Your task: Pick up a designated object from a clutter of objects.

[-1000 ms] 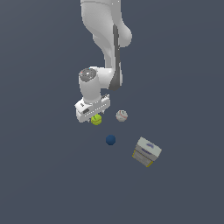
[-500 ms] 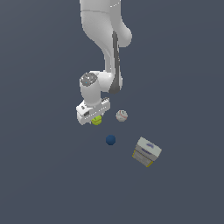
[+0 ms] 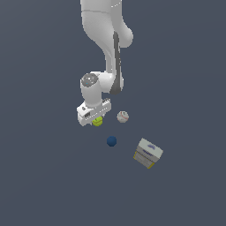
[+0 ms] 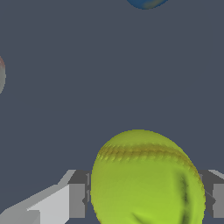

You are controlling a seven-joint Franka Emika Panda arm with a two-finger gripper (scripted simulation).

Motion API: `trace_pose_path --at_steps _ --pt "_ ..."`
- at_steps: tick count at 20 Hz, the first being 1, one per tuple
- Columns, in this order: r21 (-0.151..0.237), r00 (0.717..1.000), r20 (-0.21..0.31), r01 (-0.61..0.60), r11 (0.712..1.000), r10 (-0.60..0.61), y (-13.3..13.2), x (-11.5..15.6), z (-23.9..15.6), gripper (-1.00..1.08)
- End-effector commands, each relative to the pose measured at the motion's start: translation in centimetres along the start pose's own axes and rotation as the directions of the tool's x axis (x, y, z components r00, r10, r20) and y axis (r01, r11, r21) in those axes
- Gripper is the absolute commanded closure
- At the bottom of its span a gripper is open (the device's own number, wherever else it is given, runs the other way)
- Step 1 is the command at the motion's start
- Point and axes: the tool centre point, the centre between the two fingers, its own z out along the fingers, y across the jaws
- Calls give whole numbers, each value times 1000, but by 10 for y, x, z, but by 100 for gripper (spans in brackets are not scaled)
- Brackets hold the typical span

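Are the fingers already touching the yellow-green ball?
Cannot tell. In the wrist view the yellow-green ball sits between the fingers, but its edges hide the contact line; the exterior view is too coarse.

A flat, uniform slate-grey floor (image 3: 39, 176) fills the exterior view from edge to edge, with no visible walls, furniture or windows. The light is soft and even, casting no distinct shadows. The wrist view shows the same plain grey surface.
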Motion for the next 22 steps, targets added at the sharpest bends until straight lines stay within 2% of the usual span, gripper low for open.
trace_pose_path --at_steps 1,11,22 --pt "0 1000 0 0 1000 0 0 0 -1 108" --pt "0 1000 0 0 1000 0 2 15 -32 108" --pt "-1 1000 2 0 1000 0 9 54 -114 108"
